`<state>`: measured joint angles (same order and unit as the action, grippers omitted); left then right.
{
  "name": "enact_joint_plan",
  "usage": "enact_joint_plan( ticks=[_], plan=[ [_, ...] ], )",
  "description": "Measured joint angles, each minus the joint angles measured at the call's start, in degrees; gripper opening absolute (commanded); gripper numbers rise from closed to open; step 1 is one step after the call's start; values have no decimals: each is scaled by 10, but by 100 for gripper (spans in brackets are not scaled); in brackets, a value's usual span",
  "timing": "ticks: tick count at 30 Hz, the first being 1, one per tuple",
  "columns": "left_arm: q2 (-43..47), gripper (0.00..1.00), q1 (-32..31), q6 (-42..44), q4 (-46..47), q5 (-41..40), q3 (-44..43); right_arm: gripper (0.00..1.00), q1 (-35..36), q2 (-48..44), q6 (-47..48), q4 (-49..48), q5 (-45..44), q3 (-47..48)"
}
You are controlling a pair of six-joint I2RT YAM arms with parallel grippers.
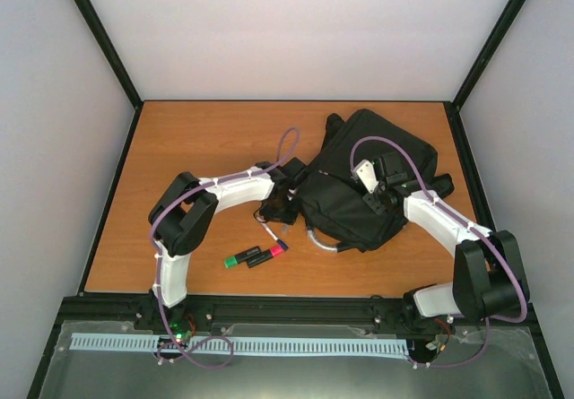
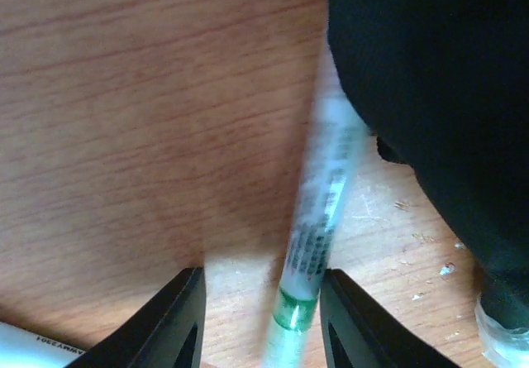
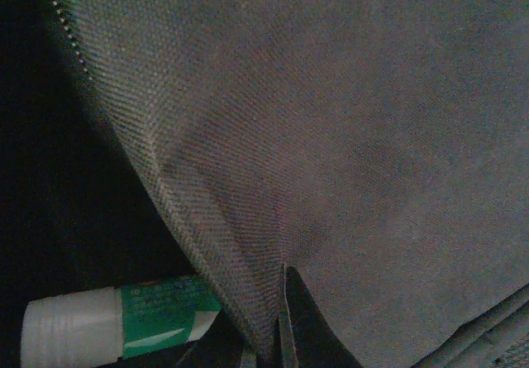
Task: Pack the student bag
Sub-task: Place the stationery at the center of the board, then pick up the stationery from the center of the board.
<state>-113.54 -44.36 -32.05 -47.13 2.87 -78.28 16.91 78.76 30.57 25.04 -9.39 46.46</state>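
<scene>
Black student bag (image 1: 345, 203) clenched in right claw (image 3: 281, 335), glue stick (image 3: 124, 322) beneath; left claw (image 2: 263, 322) released around pen (image 2: 321, 207).

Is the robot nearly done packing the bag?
Not yet. One white-and-green tube already seems to lie inside the student bag. The right gripper pinches its fabric up, while a green-banded pen sits between the left gripper's open fingers beside the bag. Two markers wait on the table.

Far-left table (image 1: 188, 139) free; student bag (image 1: 359, 211), markers (image 1: 256, 256) block centre.
</scene>
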Motion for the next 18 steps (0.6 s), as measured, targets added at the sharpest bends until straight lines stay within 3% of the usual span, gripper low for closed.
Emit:
enact_joint_plan(
  ticks=[5, 18],
  plan=[
    [0, 44, 0, -3, 6, -2, 0, 3, -1, 0, 0, 0, 2, 0],
    [-19, 30, 0, -7, 4, -23, -25, 3, -4, 0, 0, 0, 8, 0]
  ],
)
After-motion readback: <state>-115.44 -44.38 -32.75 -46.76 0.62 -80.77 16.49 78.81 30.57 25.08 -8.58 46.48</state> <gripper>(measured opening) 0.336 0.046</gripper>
